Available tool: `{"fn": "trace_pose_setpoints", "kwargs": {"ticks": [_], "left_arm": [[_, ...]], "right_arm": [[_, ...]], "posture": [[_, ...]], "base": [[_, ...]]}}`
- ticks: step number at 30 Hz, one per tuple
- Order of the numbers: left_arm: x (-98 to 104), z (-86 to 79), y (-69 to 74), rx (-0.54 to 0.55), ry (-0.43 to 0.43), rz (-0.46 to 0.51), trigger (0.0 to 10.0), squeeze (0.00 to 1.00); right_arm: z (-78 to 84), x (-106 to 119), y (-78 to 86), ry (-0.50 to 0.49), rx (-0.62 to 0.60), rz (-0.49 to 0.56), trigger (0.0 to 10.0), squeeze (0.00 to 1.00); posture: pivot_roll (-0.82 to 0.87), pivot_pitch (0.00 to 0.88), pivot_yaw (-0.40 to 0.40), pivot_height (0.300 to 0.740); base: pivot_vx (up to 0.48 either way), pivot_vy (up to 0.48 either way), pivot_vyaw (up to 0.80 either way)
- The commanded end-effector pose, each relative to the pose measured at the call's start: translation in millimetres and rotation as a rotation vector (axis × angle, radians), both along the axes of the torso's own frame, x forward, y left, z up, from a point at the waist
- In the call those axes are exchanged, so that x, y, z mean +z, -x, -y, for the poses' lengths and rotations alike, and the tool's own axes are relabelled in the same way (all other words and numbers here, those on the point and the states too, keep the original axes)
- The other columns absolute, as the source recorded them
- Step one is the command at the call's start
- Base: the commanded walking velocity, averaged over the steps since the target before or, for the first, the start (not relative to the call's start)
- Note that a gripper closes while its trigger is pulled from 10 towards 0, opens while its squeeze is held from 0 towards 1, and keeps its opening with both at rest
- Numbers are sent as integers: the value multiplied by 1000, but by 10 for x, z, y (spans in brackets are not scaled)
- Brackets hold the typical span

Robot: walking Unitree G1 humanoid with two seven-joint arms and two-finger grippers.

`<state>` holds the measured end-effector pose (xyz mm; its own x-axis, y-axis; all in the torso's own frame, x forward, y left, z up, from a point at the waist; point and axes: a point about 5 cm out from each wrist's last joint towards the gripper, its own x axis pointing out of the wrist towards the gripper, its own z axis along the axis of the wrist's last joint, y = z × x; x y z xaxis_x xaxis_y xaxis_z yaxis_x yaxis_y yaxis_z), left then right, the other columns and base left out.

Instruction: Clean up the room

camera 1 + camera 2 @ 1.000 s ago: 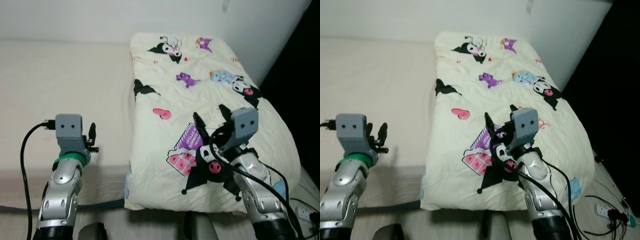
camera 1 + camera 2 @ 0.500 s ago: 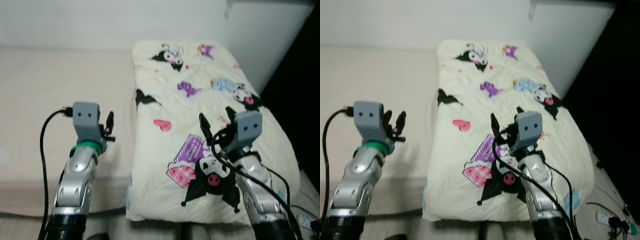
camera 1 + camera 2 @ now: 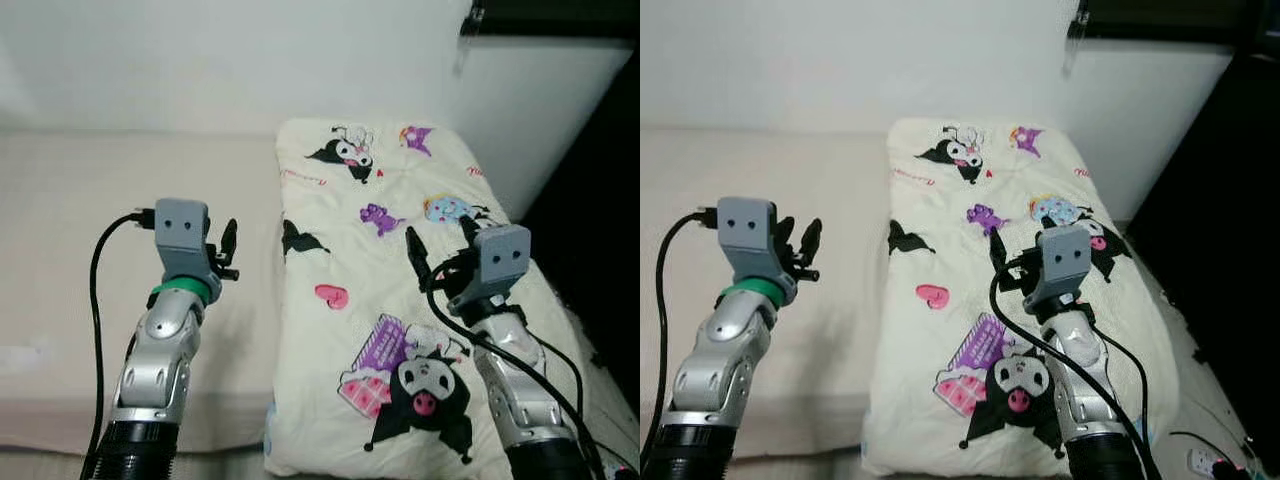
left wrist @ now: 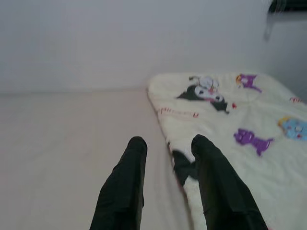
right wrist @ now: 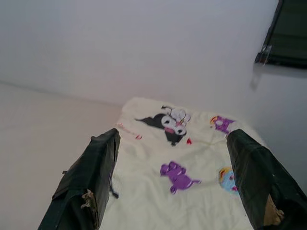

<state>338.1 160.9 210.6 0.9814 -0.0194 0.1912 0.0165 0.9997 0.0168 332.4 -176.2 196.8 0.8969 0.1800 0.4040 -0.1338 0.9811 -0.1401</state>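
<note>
A cream cartoon-print quilt (image 3: 400,300) lies folded in a long strip along the right side of the bed (image 3: 80,250), its far end near the wall and its near end hanging just over the bed's front edge. The left gripper (image 3: 222,250), fingers slightly apart and empty, hangs over the bare sheet just beside the quilt's left edge; the right gripper (image 3: 437,240), fingers spread wide and empty, hangs above the quilt's middle. The main risk, as I judge it, is a poor pinch: soft, thick padding can bunch or slip from the long fingers, or only the top layer gets caught and the fold opens. A pull toward the front edge could also drag the quilt off the bed.
</note>
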Motion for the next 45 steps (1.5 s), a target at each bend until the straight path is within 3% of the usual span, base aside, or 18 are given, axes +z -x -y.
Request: {"fn": "trace_pose_setpoints", "kwargs": {"ticks": [1,45], "left_arm": [[-22,42,-8,-21,2,-6,10000,0],[-72,103,-38,-40,-39,-24,10000,0]], "right_arm": [[43,-27,0,2,-25,-3,10000,0],[63,-127,-11,-11,-56,-16,10000,0]], "posture": [[-123,51,41,732],[-130,45,56,740]], "base": [[0,0,0],[0,0,0]]}}
